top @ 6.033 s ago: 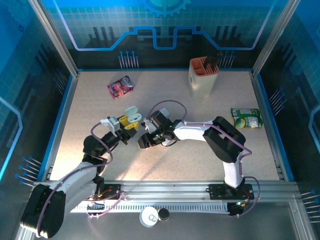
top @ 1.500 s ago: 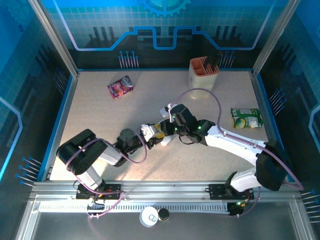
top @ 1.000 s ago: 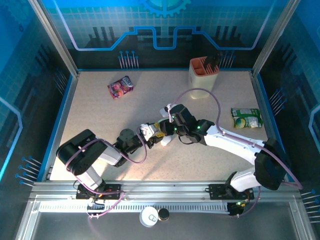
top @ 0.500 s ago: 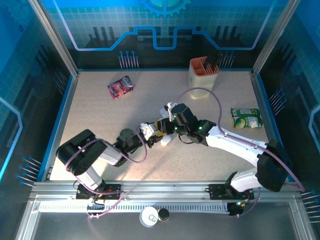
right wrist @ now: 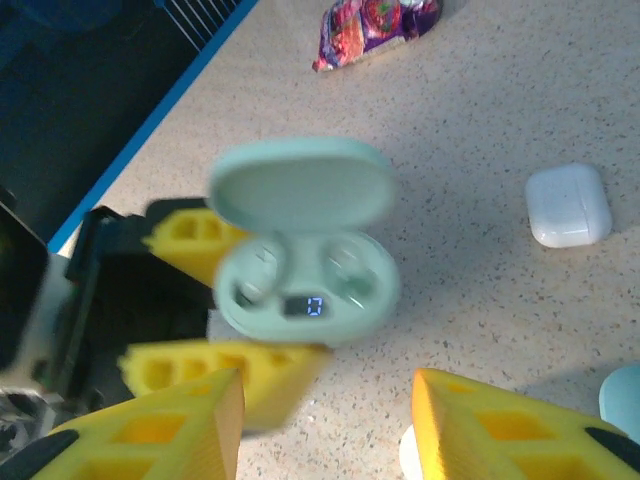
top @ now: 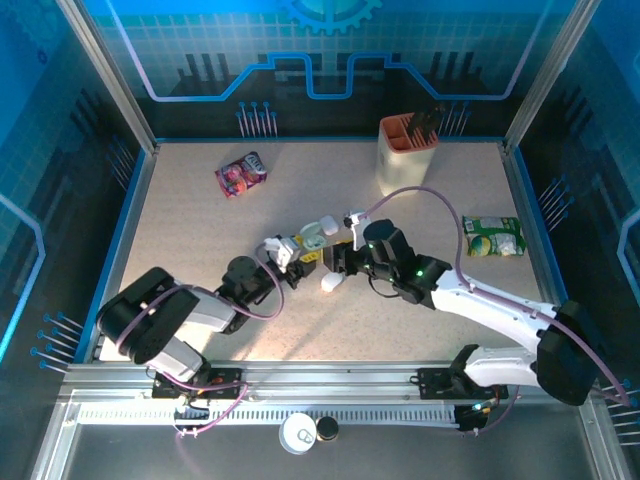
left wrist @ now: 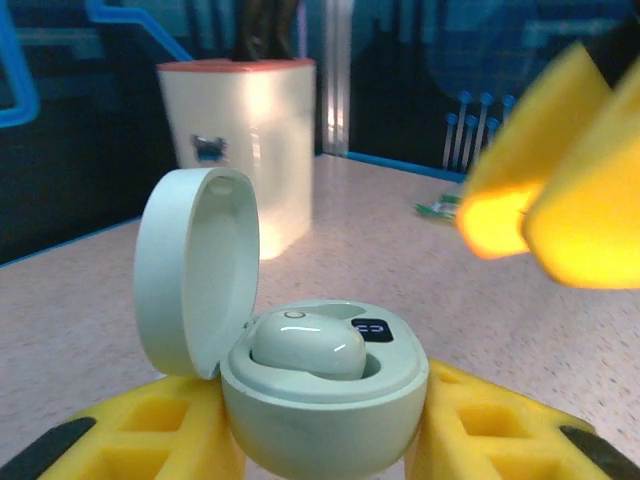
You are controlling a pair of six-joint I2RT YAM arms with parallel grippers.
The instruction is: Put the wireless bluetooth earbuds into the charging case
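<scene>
left fingers (left wrist: 150, 440): clamped on both sides of the charging case (left wrist: 320, 410), lid (left wrist: 195, 270) up
earbud (left wrist: 305, 345): seated in a case well
right fingers (right wrist: 170, 430): spread, empty
relation: case just ahead of my right fingers, open mouth facing them
second well: blurred, cannot tell

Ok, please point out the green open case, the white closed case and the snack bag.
green open case (right wrist: 305, 275), right wrist view, body between its wells.
white closed case (right wrist: 568, 205), right wrist view, middle of its top.
snack bag (right wrist: 375, 25), right wrist view, wrapper's middle.
</scene>
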